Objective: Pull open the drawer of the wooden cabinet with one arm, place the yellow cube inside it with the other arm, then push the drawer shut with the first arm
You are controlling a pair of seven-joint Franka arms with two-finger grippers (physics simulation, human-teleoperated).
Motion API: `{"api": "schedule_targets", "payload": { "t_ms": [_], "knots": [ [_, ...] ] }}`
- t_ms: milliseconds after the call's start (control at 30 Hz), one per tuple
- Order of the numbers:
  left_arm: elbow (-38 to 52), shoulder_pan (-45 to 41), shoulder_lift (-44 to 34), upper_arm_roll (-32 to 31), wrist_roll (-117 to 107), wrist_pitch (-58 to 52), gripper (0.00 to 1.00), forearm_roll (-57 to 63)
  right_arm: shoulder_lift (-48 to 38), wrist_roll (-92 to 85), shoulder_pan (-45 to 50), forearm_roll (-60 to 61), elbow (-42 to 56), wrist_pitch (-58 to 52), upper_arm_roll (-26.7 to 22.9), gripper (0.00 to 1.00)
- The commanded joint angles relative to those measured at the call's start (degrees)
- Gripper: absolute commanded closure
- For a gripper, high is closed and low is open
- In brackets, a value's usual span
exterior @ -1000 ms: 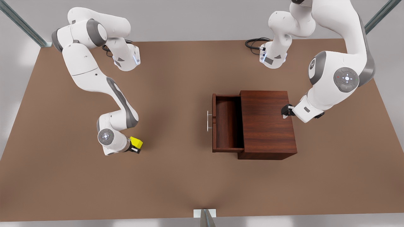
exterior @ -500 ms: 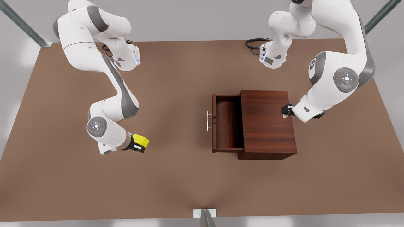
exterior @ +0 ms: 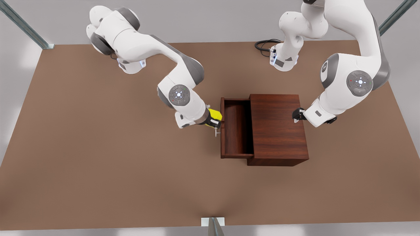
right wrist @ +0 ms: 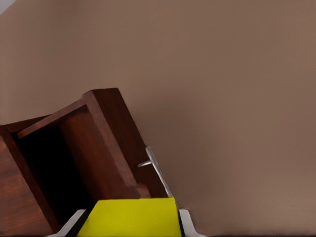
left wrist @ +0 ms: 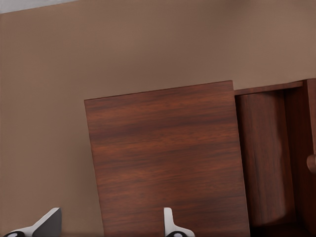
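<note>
The wooden cabinet (exterior: 277, 129) stands right of centre in the front view, its drawer (exterior: 237, 131) pulled out toward the front view's left with an empty floor. The silver handle (exterior: 216, 131) sticks out of the drawer's front panel. My right gripper (exterior: 214, 120) is shut on the yellow cube (exterior: 215, 114) and holds it over the drawer's front panel, above the handle (right wrist: 157, 172). From the right wrist, the cube (right wrist: 129, 217) sits between the fingers (right wrist: 185, 220). My left gripper (exterior: 296, 115) hovers open over the cabinet top (left wrist: 168, 158), near its far side from the drawer.
The brown table (exterior: 98, 170) stretches wide around the cabinet. Both arm bases stand at the back edge, with a black cable (exterior: 264, 44) beside the base on the front view's right. Metal frame posts (exterior: 23, 24) stand at the corners.
The right arm swung the yellow cube from the front view's left across the table to the drawer's front edge. The left arm, drawer and cabinet stayed put.
</note>
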Motion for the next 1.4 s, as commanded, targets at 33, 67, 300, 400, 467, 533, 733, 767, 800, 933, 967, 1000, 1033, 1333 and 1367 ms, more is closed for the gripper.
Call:
{"api": "schedule_targets", "payload": {
  "t_ms": [33,67,300,400,467,533,733,767,800,933,967,1000,1033,1333,1367],
  "knots": [
    [0.0,0.0,-0.1,0.0,0.5,0.0,0.0,0.0,2.0,39.9,2.2,-0.1,1.0,12.9,0.0,0.49],
    [0.0,0.0,-0.1,0.0,0.5,0.0,0.0,0.0,2.6,40.4,3.5,-0.1,1.7,14.9,-0.5,0.48],
    [0.1,0.0,-0.1,0.0,0.5,0.0,0.0,0.1,8.2,40.4,7.5,-0.4,3.5,20.9,-3.5,0.47],
    [0.0,0.0,-0.1,0.0,0.4,-0.1,0.0,0.0,9.1,40.4,8.0,-0.3,4.3,20.9,-3.9,0.39],
    [-0.1,-0.3,0.0,-0.1,-0.1,-1.3,0.0,0.0,9.0,40.1,8.0,-0.5,4.3,20.8,-3.9,0.0],
    [0.7,-1.0,0.0,0.0,-0.1,-1.2,0.0,0.2,8.8,40.0,8.0,-0.6,4.3,20.2,-3.8,0.0],
    [10.7,-13.3,6.5,-0.5,-31.2,-4.7,0.0,1.0,-4.5,-4.4,-28.1,-2.5,4.0,-24.2,0.1,0.0],
    [15.1,-18.0,10.0,-0.8,-41.7,-5.5,0.0,0.7,-4.6,-20.1,-33.0,-9.0,3.8,-26.7,-0.2,0.0],
    [18.4,-20.8,13.2,-0.8,-44.3,-5.1,0.0,0.7,-7.2,-37.0,-35.1,-10.1,1.0,-26.4,-2.7,0.0],
    [28.0,-30.5,27.2,-0.5,-67.6,6.3,0.0,2.6,-13.8,-66.8,-24.0,-1.9,-12.3,-20.5,-25.4,0.0],
    [28.1,-32.1,29.5,-0.4,-71.9,11.2,0.0,3.3,-13.6,-67.4,-24.2,-1.5,-12.2,-20.7,-25.6,0.0],
    [28.4,-33.0,32.1,-0.3,-75.6,18.0,0.0,3.3,-13.4,-67.4,-24.3,-2.2,-11.7,-21.4,-25.3,0.0],
    [28.3,-33.0,33.2,-0.5,-76.7,21.9,0.0,3.3,-13.4,-67.2,-25.7,-2.3,-11.6,-20.9,-25.1,0.0],
    [25.5,-33.6,40.7,-0.4,-76.0,26.1,0.0,6.6,-12.5,-62.2,-36.1,-6.2,-11.5,-21.4,-11.2,0.0],
    [23.9,-33.9,40.6,-0.4,-76.0,26.0,0.0,8.8,-12.5,-62.3,-36.2,-6.2,-11.5,-21.5,-11.3,0.0]
  ]
}}
